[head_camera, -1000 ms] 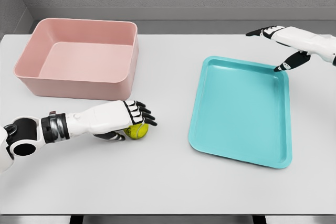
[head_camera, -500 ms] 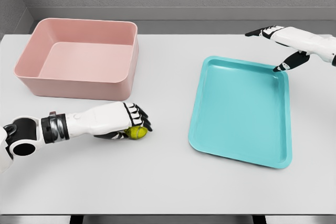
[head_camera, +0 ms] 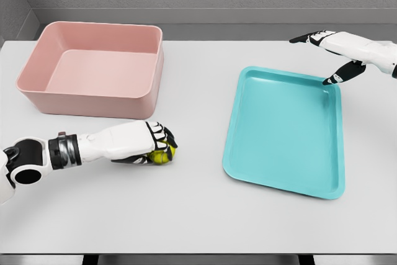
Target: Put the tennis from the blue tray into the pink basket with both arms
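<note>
L hand (head_camera: 151, 144) fingers curled on tennis ball (head_camera: 162, 155), orientation unclear

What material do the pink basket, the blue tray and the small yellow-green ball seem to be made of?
This is a simulator's render, so materials are only guesses.
Pink basket: probably moulded plastic, matte; smooth thick walls, rounded corners.
Blue tray: probably plastic, slightly satin; a single flat colour, a soft raised rim.
Tennis ball: probably felt over rubber, judging by its yellow-green colour; the left hand mostly covers it.

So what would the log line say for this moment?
left hand: shut on tennis ball, on table | right hand: open, above blue tray's far corner | pink basket: empty
</note>
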Motion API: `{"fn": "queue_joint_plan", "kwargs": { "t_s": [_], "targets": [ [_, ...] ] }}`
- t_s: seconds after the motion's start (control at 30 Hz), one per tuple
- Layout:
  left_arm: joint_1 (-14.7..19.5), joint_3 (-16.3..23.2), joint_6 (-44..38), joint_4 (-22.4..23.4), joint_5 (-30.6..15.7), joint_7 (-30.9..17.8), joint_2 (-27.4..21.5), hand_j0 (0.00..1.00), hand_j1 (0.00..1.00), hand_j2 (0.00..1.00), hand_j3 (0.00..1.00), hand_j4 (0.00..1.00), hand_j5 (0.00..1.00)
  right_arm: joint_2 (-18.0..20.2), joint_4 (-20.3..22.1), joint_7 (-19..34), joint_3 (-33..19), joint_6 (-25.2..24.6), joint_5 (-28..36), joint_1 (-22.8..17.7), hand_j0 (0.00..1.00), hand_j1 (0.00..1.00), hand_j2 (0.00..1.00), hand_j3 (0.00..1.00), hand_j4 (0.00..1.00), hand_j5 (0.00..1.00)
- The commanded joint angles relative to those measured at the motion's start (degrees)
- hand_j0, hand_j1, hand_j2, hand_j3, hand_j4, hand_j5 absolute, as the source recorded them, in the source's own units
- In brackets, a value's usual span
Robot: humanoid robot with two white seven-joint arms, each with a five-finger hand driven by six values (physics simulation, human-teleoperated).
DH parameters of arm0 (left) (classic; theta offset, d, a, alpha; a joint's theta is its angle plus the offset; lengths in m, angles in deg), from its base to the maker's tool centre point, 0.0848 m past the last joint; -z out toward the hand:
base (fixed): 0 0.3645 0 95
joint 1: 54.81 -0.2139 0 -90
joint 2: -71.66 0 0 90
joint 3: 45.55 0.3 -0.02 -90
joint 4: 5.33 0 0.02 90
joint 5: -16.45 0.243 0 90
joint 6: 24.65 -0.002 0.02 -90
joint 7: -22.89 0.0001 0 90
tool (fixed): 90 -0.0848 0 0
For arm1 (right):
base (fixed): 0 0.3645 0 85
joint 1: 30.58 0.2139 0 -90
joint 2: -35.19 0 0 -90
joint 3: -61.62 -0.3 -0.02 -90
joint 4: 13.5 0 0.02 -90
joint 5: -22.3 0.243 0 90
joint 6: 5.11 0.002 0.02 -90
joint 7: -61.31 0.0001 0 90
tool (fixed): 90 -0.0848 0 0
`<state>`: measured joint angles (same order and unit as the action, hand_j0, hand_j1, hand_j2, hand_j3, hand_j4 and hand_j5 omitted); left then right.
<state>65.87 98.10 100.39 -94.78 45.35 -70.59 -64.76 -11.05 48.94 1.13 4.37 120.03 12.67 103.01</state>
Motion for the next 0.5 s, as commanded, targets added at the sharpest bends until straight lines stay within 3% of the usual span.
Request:
{"fn": "queue_joint_plan", "kwargs": {
  "t_s": [0.0,0.27,0.47],
  "targets": [
    [0.0,-0.04,-0.03,-0.19,-0.5,0.05,-0.08,0.51,0.51,0.51,0.51,0.51,0.51,0.09,0.04,-0.03,-0.05,-0.15,0.4,0.0,1.0,1.0,1.0,1.0,1.0,1.0],
    [0.79,-0.92,-0.03,-2.92,-2.09,0.14,-0.78,0.49,0.49,0.49,0.49,0.49,0.49,0.09,0.04,-0.03,-0.14,-0.15,0.4,0.0,1.0,1.0,1.0,1.0,1.0,1.0],
    [1.58,-2.06,-0.03,-7.05,-4.99,0.32,-4.65,0.49,0.49,0.49,0.49,0.49,0.49,0.09,-0.13,-0.03,-0.14,-0.15,0.4,0.0,1.0,1.0,1.0,1.0,1.0,1.0]
  ]
}}
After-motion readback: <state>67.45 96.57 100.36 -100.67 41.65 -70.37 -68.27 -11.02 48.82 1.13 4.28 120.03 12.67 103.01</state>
